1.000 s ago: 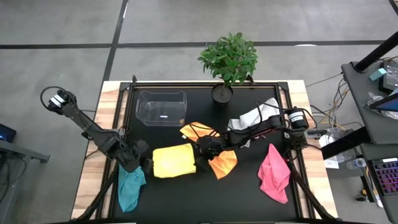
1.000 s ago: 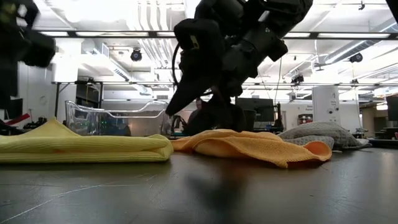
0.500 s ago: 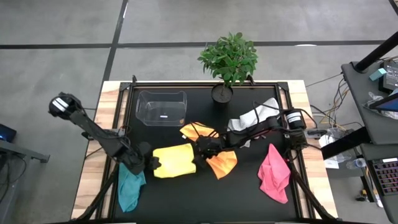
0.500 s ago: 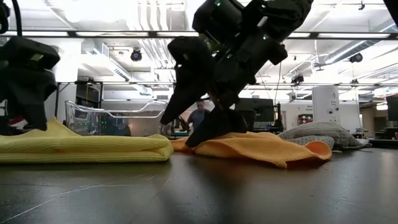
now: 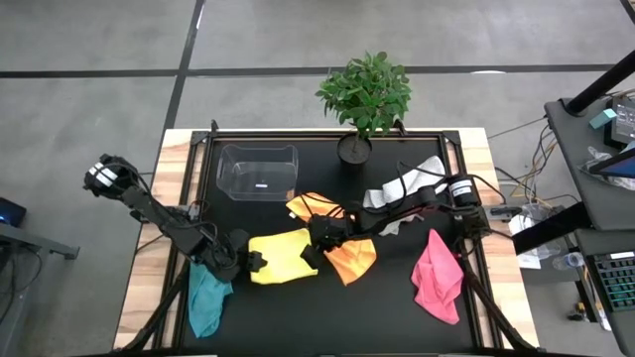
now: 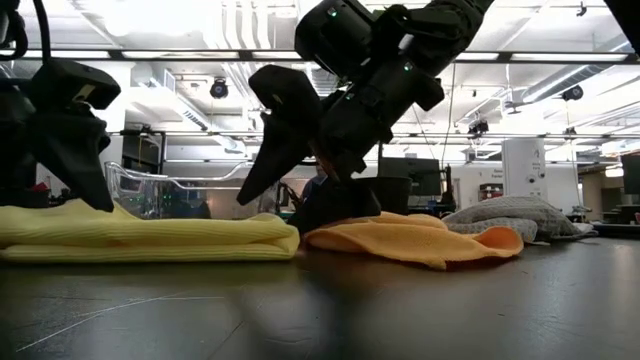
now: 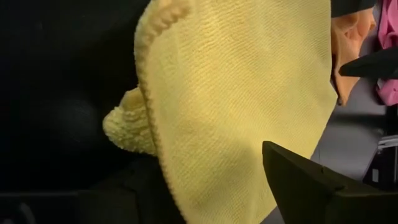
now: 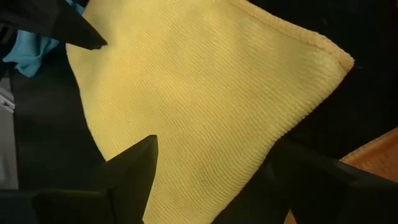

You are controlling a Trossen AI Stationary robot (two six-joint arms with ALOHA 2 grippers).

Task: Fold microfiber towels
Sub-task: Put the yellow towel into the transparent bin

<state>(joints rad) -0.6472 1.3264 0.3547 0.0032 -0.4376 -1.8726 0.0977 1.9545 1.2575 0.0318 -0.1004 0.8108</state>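
Flanking the folded yellow towel [image 5: 284, 256] on the black desk [image 5: 387, 297], left tool [image 5: 250, 263] and right tool [image 5: 316, 241] both gape wide (gripping nothing).

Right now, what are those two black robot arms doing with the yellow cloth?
They are folding towels. The yellow towel lies folded on the black table, and both arms are at it: the left gripper at one end, the right gripper at the other, both with jaws open, so neither holds it. The orange towel, pink towel, teal towel and white-grey towel lie crumpled around it.
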